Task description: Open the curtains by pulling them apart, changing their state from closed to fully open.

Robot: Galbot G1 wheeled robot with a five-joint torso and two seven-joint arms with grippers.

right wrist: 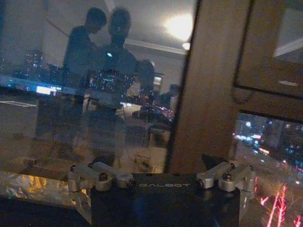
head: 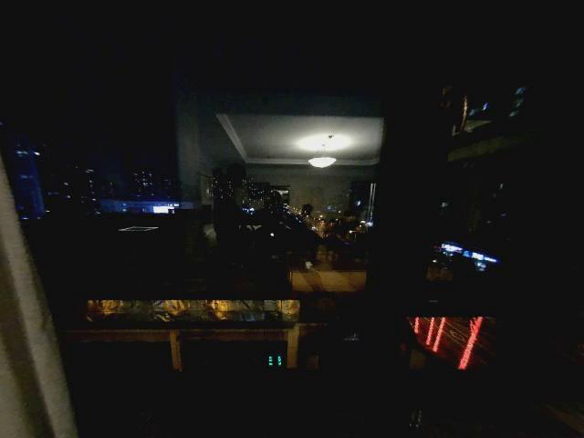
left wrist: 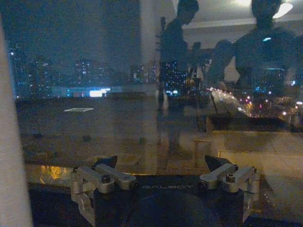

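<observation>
Cream sheer curtain panel [head: 23, 356] stands at the scene's far left edge, long axis vertical, glass bare beside it. Left pincer [left wrist: 163, 165], jaws wide and empty, lies nearer, panel to its left. Right pincer [right wrist: 158, 165] also wide, empty.

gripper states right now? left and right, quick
Left gripper: open, holding nothing, facing the window glass.
Right gripper: open, holding nothing, by the wooden window frame.

Dim night views, ceiling-lamp [head: 321, 161] glare in glass.
</observation>
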